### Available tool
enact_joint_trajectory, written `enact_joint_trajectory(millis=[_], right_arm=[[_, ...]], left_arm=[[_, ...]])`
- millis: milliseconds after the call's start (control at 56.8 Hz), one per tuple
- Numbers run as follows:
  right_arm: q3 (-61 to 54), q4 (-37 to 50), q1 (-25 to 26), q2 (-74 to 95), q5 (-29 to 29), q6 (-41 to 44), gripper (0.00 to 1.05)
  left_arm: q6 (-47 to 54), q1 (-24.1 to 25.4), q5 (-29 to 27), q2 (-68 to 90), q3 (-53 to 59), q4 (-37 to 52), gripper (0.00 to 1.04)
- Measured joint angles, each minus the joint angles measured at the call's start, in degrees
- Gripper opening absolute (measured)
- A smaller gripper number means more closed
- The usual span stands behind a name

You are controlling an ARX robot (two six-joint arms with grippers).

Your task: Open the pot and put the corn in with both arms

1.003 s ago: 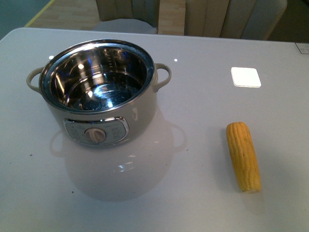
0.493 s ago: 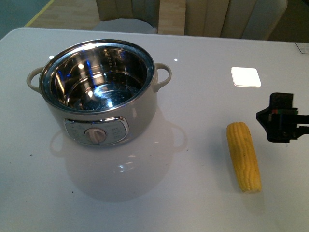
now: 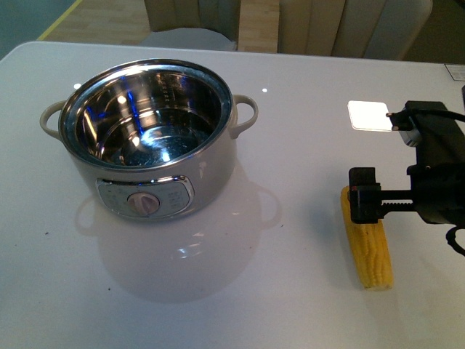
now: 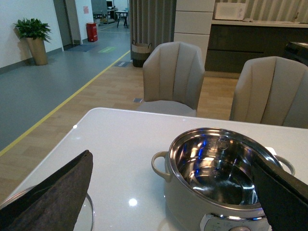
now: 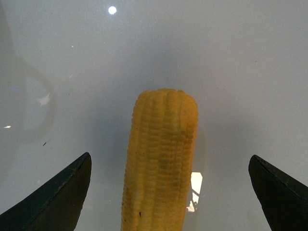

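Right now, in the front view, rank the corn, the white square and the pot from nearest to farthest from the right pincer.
1. Corn, right below the right pincer.
2. White square, beyond it, farther back.
3. Pot, well off to the left.

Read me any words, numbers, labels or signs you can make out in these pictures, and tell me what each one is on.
Nothing is legible.
Front panel of the pot: faint marks around the dial, too small to read.
Scale marks inside the pot: blurred.
Sticker at the corner of the table: cut off, unreadable.
White square: blank.
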State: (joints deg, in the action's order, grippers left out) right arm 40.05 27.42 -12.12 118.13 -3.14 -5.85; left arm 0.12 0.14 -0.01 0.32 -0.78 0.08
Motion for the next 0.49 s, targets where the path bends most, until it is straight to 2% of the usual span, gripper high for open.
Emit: enact_joint_trajectory(millis=[493], right_arm=[[5.8,-0.6,-1.0,9.5,-1.8,-0.1,0.96]], left_arm=[[0.0,0.0,0.0,0.0,0.0,0.0,0.98]])
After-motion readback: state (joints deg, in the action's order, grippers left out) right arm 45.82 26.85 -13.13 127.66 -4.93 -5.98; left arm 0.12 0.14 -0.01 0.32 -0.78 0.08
